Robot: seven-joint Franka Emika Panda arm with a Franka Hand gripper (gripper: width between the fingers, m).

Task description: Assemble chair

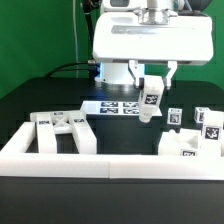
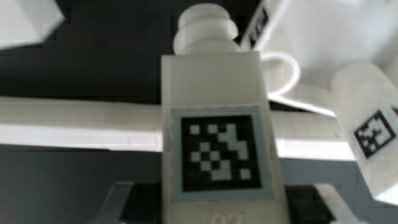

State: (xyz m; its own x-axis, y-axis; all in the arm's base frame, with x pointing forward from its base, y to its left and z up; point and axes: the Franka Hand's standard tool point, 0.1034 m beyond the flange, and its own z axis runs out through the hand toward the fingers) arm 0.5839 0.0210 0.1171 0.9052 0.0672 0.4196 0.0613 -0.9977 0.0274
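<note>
Gripper (image 1: pixel 152 88) pinching upright square post (image 1: pixel 150 104) above table (image 1: pixel 40 95); frame piece (image 1: pixel 62 131) well apart, against rail (image 1: pixel 70 160).

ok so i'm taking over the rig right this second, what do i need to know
Gripper: shut on a white square plastic post with a black-and-white tag, held upright, apparently lifted, beside the marker board.
White plastic frame piece: lying at the exterior view's left.
Smaller tagged white blocky parts: at the exterior view's right.
Done: post picked up.
Left: one post apparently already joined to the blocky part at right, so the rest of the assembly.
</note>
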